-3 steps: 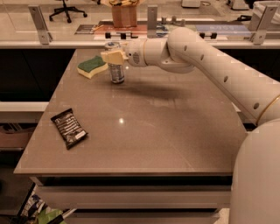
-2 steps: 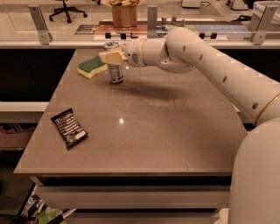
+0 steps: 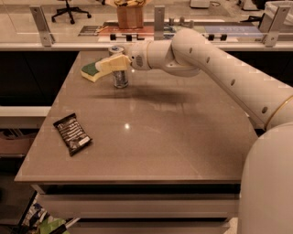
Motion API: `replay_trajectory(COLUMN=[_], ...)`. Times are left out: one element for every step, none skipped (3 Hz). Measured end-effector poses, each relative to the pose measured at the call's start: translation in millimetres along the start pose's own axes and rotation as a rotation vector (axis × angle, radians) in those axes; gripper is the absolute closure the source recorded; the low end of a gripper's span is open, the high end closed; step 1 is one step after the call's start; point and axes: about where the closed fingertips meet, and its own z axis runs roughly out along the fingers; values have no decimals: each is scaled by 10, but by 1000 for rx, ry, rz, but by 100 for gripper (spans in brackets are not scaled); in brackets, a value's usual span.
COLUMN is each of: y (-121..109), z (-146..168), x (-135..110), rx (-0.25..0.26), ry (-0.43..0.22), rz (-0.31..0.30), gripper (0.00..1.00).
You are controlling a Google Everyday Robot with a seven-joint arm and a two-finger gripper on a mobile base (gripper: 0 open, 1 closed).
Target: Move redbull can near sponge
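The redbull can [image 3: 120,78], a slim silver-grey can with a blue mark on its top, stands upright at the far left of the table. Its base is at the table surface. My gripper [image 3: 112,64] reaches in from the right on the white arm [image 3: 192,50]. Its pale fingers [image 3: 109,65] are wide open around the can's upper half. The sponge [image 3: 90,71], green on top with a pale yellow body, lies just left of the can and partly behind the fingers. It is close to or touching the can.
A flat dark snack packet [image 3: 72,133] lies near the table's [image 3: 160,137] front left. The table's left edge runs close to the sponge. A railing with posts [image 3: 159,20] and a brown box [image 3: 130,13] stand behind the far edge.
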Motion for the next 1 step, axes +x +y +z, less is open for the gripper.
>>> replay_trajectory(y=[1], z=[1], x=[0], rx=[0], ry=[0], rz=[0], gripper=[0])
